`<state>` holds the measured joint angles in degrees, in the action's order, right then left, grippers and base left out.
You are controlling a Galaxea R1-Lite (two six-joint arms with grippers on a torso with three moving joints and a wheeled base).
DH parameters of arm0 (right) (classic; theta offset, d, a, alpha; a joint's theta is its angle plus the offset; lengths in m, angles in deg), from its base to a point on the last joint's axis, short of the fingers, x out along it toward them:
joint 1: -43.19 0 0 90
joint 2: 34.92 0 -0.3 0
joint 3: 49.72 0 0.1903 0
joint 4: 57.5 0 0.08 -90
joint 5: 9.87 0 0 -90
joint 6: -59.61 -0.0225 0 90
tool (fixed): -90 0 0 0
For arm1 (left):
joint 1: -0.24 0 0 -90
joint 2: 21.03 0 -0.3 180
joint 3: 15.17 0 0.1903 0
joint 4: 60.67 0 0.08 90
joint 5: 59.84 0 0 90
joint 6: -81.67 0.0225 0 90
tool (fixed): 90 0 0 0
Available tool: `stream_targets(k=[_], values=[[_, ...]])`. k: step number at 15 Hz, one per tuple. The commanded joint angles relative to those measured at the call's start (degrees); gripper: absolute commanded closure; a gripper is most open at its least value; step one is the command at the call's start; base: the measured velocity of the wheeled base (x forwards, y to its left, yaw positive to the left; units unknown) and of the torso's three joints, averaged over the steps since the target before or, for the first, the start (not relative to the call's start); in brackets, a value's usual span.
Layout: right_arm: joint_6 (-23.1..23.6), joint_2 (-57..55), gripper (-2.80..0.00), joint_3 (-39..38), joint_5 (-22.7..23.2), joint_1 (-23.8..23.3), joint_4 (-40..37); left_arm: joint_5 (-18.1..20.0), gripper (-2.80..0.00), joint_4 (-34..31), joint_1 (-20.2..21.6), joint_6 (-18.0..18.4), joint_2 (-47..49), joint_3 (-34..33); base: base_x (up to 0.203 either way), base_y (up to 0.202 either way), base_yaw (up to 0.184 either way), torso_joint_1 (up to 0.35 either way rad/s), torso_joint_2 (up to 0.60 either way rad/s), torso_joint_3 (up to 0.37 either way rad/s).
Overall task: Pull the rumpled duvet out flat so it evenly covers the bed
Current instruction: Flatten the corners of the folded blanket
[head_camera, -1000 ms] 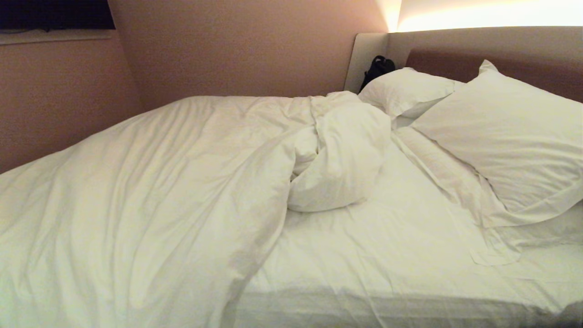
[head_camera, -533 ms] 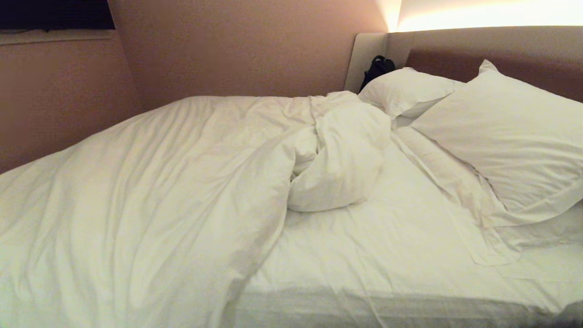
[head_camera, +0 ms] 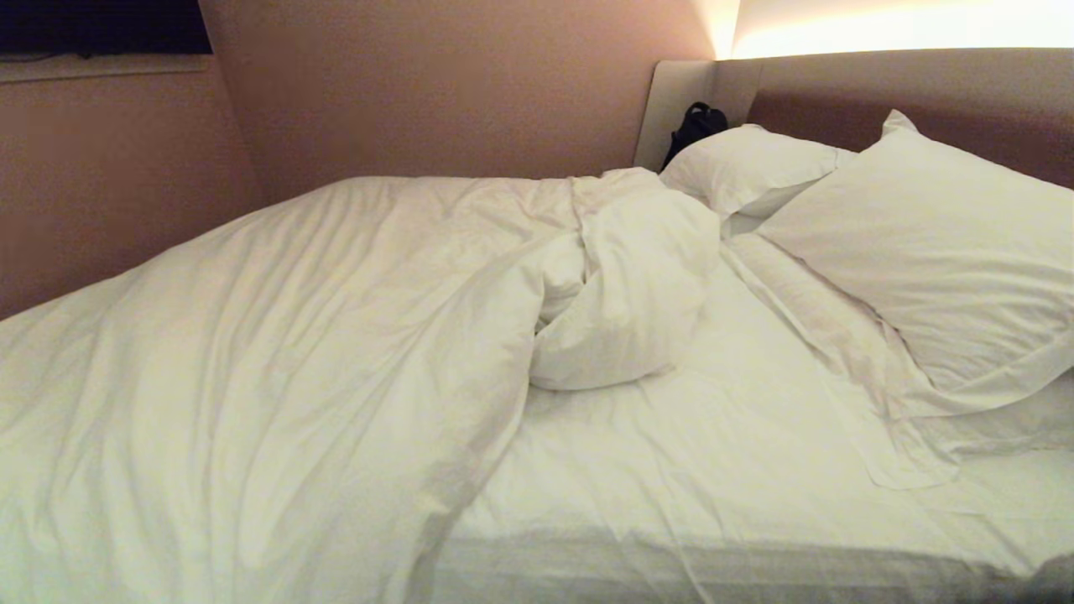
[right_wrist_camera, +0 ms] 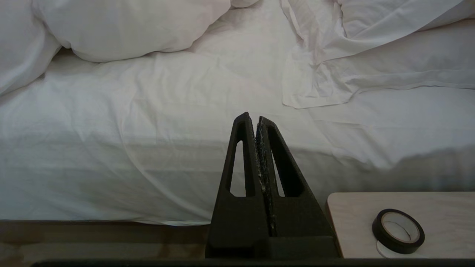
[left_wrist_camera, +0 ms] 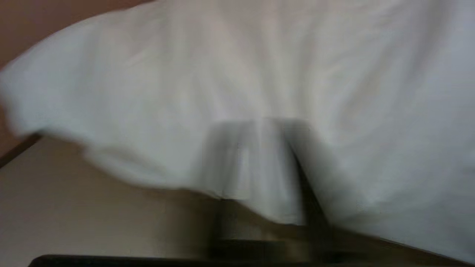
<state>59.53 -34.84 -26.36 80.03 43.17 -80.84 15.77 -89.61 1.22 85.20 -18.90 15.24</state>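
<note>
Nothing has shifted: duvet bunched left, bed sheet bare.

The duvet was plain white, without pattern, creases showing only as grey shading. The sheet on the bed was white too, as were both pillows. The headboard was brown in its middle panel with a beige surround. The wall was a dull pinkish tan. A black object sat in the far corner by the headboard. The right claw was matt black. The tabletop was pale wood grain, and on it lay a black tape roll with a white core.
</note>
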Motion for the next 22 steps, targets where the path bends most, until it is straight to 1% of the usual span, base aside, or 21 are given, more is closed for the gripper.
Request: stream_targets(k=[1, 2, 5, 6, 8, 9, 10, 11, 16, 20, 22], values=[[-0.01, -0.07, 0.0, 0.0, 0.02, 0.02, -0.03, 3.62, 0.0, 1.43, 0.0, 0.06, -2.05, -2.25, 0.0, 0.0, 0.0, 0.0, 0.0, 0.0], [0.08, -0.07, 0.0, 0.0, 0.02, -0.07, -0.03, 5.78, 0.0, 2.73, -0.01, 0.07, -2.04, -3.19, 0.0, 0.0, 0.0, 0.0, 0.0, 0.0], [0.08, -0.07, 0.0, 0.0, 0.02, 0.02, -0.03, 9.27, 0.0, 3.03, -0.01, -0.1, -2.04, -4.21, 0.0, 0.0, 0.0, 0.0, 0.0, 0.0], [0.01, -0.07, 0.0, 0.0, 0.02, 0.02, -0.03, 10.26, 0.0, 3.02, -0.01, -0.11, -2.04, -4.15, 0.0, 0.0, 0.0, 0.0, 0.0, 0.0], [0.02, -0.07, 0.0, 0.0, 0.02, 0.02, -0.03, 10.93, 0.0, 3.02, -0.01, -0.22, -2.04, -4.35, 0.0, 0.0, 0.0, 0.0, 0.0, 0.0], [0.08, -0.07, 0.0, 0.0, 0.02, 0.0, -0.03, 12.66, 0.0, 3.05, -0.01, -0.28, -2.04, -4.7, 0.0, 0.0, 0.0, 0.0, 0.0, 0.0], [0.08, -0.07, 0.0, 0.0, 0.02, 0.02, -0.03, 13.53, 0.0, 3.03, -0.01, -0.08, -2.04, -5.35, 0.0, 0.0, 0.0, 0.0, 0.0, 0.0], [-0.01, -0.07, 0.0, 0.0, 0.02, 0.02, -0.03, 13.83, 0.0, 3.17, -0.01, -0.08, -2.01, -6.51, 0.0, 0.0, 0.0, 0.0, 0.0, 0.0], [0.03, -0.07, 0.0, 0.0, 0.02, -0.06, -0.03, 13.95, 0.0, 3.29, -0.01, -0.28, -2.02, -6.43, 0.0, 0.0, 0.0, 0.0, 0.0, 0.0], [0.07, -0.07, 0.0, 0.0, 0.02, 0.02, -0.03, 13.53, 0.0, 3.38, -0.01, -2.2, -2.04, -6.43, 0.0, 0.0, 0.0, 0.0, 0.0, 0.0], [-0.01, -0.07, 0.0, 0.0, 0.02, -0.01, -0.03, 13.51, 0.0, 3.38, -0.01, -2.39, -2.04, -6.43, 0.0, 0.0, 0.0, 0.0, 0.0, 0.0]])
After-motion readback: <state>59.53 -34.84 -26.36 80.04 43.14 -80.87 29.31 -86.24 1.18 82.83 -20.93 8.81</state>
